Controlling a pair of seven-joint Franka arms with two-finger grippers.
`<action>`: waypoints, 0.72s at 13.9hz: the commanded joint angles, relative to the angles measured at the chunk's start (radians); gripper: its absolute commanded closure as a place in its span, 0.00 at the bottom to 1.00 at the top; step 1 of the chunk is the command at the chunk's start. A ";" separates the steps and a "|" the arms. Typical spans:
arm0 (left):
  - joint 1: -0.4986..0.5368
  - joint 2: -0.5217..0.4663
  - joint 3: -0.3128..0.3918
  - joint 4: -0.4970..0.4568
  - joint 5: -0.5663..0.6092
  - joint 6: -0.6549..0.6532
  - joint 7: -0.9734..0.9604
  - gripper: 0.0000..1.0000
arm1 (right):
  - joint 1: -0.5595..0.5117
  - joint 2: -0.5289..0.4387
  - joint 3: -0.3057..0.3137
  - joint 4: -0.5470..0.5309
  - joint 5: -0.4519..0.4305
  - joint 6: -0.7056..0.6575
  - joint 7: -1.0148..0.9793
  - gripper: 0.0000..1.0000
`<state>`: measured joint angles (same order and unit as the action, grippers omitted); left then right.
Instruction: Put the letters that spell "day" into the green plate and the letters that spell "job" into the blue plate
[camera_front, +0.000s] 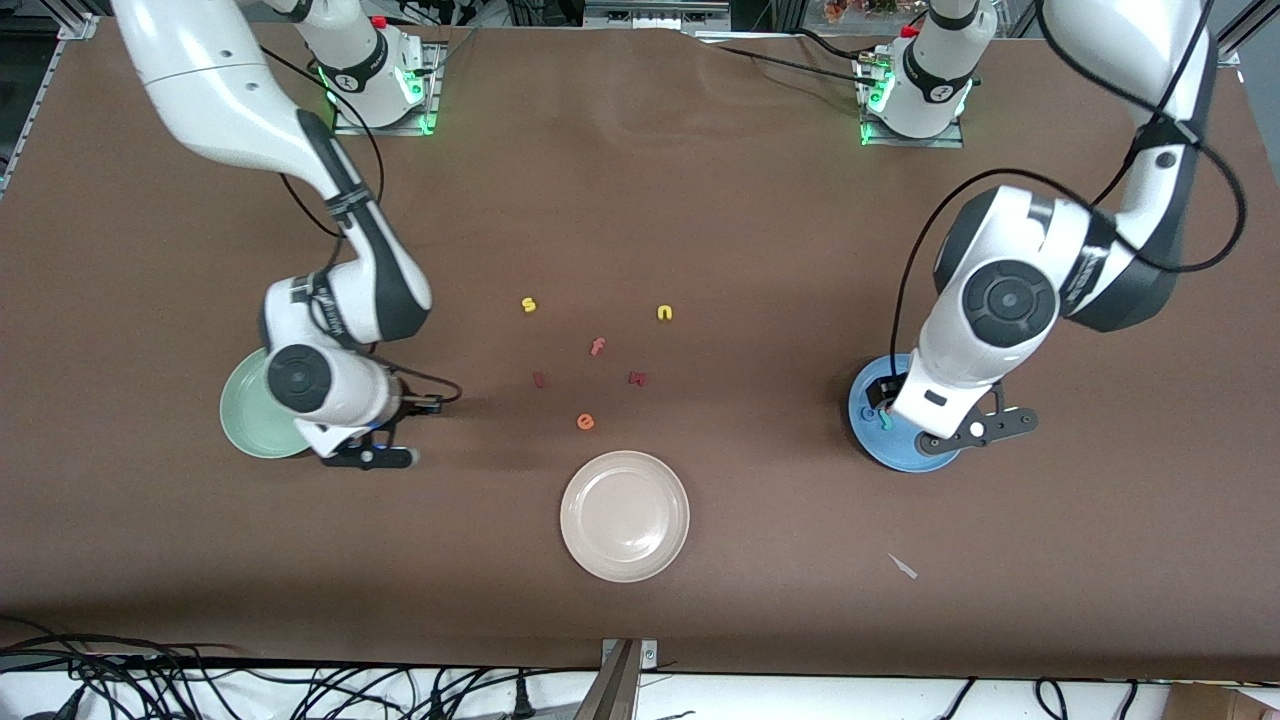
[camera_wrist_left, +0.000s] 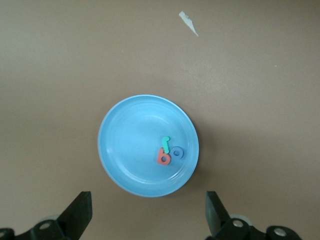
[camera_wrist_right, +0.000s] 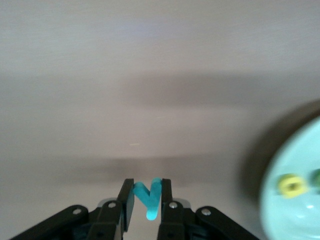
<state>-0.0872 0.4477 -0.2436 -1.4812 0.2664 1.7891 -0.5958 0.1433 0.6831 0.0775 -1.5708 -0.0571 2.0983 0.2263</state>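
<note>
The blue plate lies under my left gripper, which hangs open and empty above the plate's rim. In the plate lie the teal j, the salmon b and the blue o, close together. My right gripper is shut on the teal y, just above the table beside the green plate. The yellow a and the dark green d lie in that plate. In the front view the right hand covers part of the green plate.
A cream-white plate sits near the table's front edge at mid-table. Loose letters lie farther from the camera than it: yellow s, yellow n, salmon f, orange e, two dark red ones. A paper scrap lies nearer than the blue plate.
</note>
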 joint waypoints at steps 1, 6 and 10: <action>0.006 -0.033 0.006 0.085 -0.061 -0.126 0.126 0.00 | -0.091 -0.019 0.008 0.002 -0.007 -0.050 -0.129 0.94; 0.072 -0.258 0.039 -0.032 -0.209 -0.138 0.365 0.00 | -0.134 -0.027 -0.074 -0.008 -0.009 -0.141 -0.214 0.92; 0.105 -0.460 0.113 -0.210 -0.278 -0.137 0.707 0.00 | -0.146 -0.028 -0.082 -0.002 0.000 -0.178 -0.228 0.00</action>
<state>-0.0065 0.1142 -0.1640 -1.5440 0.0472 1.6304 -0.0665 -0.0030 0.6697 -0.0112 -1.5708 -0.0575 1.9432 0.0172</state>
